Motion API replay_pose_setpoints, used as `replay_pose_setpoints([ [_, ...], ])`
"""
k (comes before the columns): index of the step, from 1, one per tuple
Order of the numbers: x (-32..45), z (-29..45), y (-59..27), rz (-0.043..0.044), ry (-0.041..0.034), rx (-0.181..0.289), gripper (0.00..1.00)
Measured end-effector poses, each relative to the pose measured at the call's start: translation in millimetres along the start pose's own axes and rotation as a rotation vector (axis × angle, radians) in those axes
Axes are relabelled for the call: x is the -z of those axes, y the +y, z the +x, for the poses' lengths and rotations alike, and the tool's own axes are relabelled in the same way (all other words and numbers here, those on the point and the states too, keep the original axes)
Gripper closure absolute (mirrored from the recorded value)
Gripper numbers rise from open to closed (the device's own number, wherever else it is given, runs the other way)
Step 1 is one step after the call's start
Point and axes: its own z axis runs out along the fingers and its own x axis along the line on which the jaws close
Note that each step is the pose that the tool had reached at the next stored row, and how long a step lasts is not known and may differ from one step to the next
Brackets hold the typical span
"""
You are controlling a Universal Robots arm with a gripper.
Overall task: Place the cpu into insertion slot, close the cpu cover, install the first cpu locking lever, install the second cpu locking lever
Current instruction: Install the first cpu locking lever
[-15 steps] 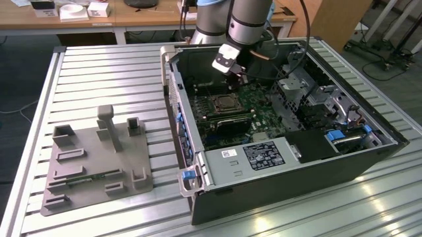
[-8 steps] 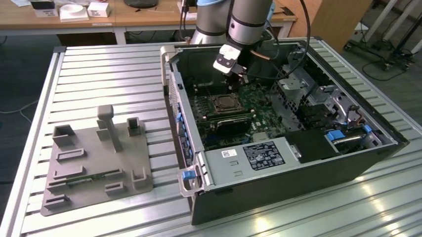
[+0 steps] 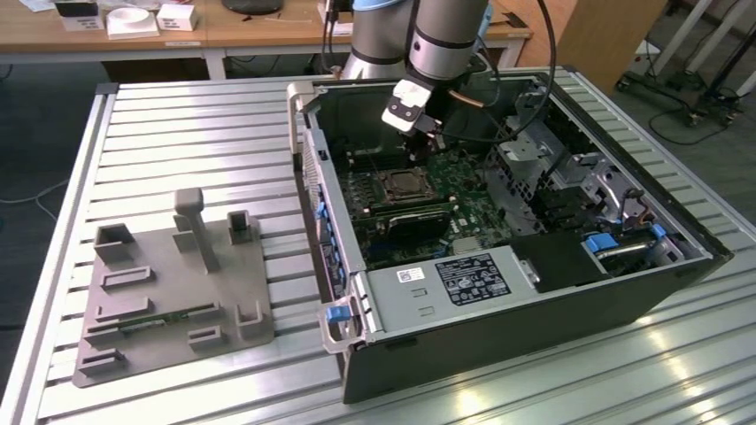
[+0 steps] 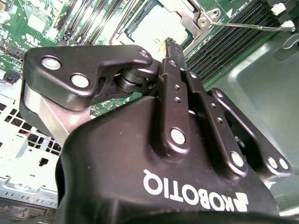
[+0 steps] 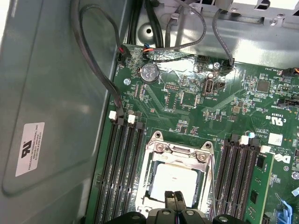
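My gripper (image 3: 430,138) hangs inside the open computer case (image 3: 614,292), a little above the green board. Its fingers are shut together with nothing between them, tips (image 5: 175,196) just over the socket's edge. The cpu (image 5: 174,179) lies flat in the insertion slot (image 3: 402,187), silvery top up. The cpu cover (image 5: 180,150) lies down around it as a metal frame. In the second wrist view the cpu (image 4: 152,29) shows past my gripper (image 4: 169,45). A thin locking lever (image 4: 247,24) sticks out from the socket's corner over the memory slots.
Long black memory slots (image 5: 122,172) flank the socket on both sides. Black cables (image 5: 96,70) run along the case wall. A grey fixture plate (image 3: 177,292) lies on the slatted table at the exterior view's left. Metal drive bays (image 3: 567,168) fill the case's other half.
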Motion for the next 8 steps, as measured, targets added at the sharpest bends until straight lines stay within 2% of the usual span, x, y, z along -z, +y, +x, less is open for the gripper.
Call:
replay_pose_setpoints([
  [3,0.0,0.0,0.0,0.0003,0.0000,0.007,0.90],
  [8,0.0,0.0,0.0,0.0037,0.0003,0.089,0.90],
])
